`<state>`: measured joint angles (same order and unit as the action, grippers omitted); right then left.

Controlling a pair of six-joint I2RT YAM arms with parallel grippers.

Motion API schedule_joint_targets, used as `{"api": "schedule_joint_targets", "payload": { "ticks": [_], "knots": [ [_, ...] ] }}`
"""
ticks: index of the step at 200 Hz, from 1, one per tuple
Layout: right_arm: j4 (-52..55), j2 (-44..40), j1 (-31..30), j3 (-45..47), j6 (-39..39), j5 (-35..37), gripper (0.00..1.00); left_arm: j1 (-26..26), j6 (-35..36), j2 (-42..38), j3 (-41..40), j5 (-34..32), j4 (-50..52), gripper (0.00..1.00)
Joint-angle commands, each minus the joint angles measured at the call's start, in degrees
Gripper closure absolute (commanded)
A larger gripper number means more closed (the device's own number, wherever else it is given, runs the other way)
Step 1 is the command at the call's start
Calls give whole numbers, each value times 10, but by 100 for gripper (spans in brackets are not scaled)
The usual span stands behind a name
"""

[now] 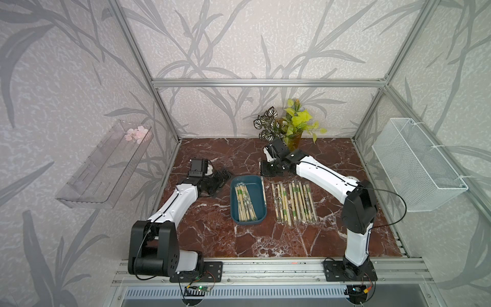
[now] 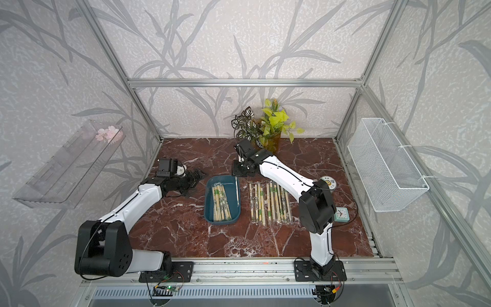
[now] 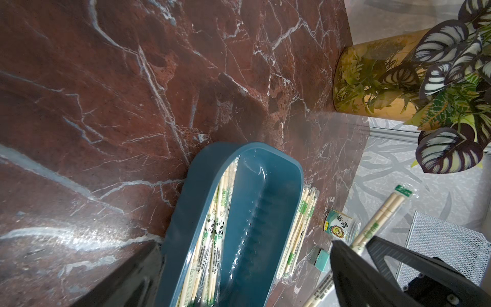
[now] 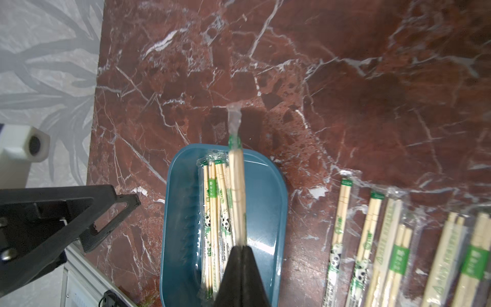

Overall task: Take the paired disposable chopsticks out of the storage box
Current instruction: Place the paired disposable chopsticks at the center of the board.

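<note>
Chopsticks [image 4: 237,186] clamped in my right hand [image 4: 243,248] lie lengthwise above the storage box [image 4: 279,207], the laid-out row [image 4: 370,218] just to its right.

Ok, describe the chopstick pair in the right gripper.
A single pale bamboo pair in a clear wrapper, with a green band near its free end and an empty film tail beyond. The right gripper is shut on the other end. The rest sticks out straight over the teal storage box and the pairs lying inside. In a top view it runs along the box's right-hand rim.
</note>
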<state>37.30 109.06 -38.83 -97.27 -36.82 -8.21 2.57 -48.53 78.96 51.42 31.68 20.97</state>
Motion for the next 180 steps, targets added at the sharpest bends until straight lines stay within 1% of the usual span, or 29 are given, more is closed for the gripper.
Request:
{"api": "schedule_joint_targets", "payload": {
  "ticks": [1,23,68,103,163,180],
  "knots": [
    [-10,-38,17,49,-6,16,100,2,5,-8,13,8,2,0],
    [-18,-51,22,100,-2,22,100,5,6,-6,13,7,3,0],
    [-50,-33,11,167,-23,12,100,9,7,-4,14,6,7,0],
    [-58,0,-9,171,-27,21,100,10,7,-5,16,4,8,0],
    [-48,49,-11,157,-19,42,100,12,9,-3,13,6,7,0],
    [-39,57,-11,148,-17,43,87,12,11,-2,13,7,7,0]
  ]
}}
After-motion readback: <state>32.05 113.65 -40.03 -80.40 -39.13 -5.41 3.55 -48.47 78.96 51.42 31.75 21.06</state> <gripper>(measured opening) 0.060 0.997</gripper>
